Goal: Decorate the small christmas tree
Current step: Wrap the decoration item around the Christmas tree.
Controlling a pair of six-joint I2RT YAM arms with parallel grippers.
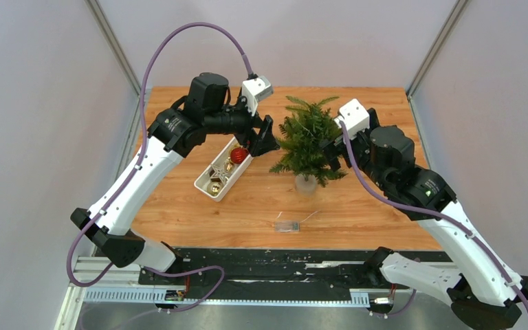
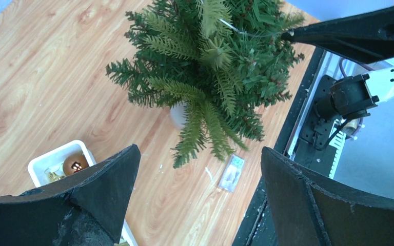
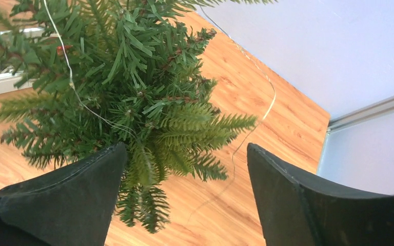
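Nearest the arms' bases, a small clear packet (image 1: 287, 226) lay on the wooden table (image 1: 179, 206), a hair-thin wire (image 3: 72, 82) trailing from it. Just beyond stood the small christmas tree (image 1: 307, 137), upright in its clear round base (image 1: 306, 182), right of the table's centre. To the tree's left, a white tray (image 1: 237, 179) sat at an angle, holding a red bauble (image 1: 238, 155) and several gold ornaments (image 1: 214, 185). The left gripper (image 2: 199, 154) hung above the tray's far end, beside the tree, fingers spread wide with nothing between them. The right gripper (image 3: 185, 148) was on the tree's right side, its fingers also parted and gripping nothing, the outer branches reaching into the gap. The thin wire ran draped across the needles and off toward the table's far edge. The tree looked light and top-heavy on such a small base, so a sideways push would probably tip or slide it. Its branches seemed soft and springy, likely to bend away rather than resist. The trunk just above the base seemed the firmest place to hold it steady; branch tips looked better suited to hanging ornaments.
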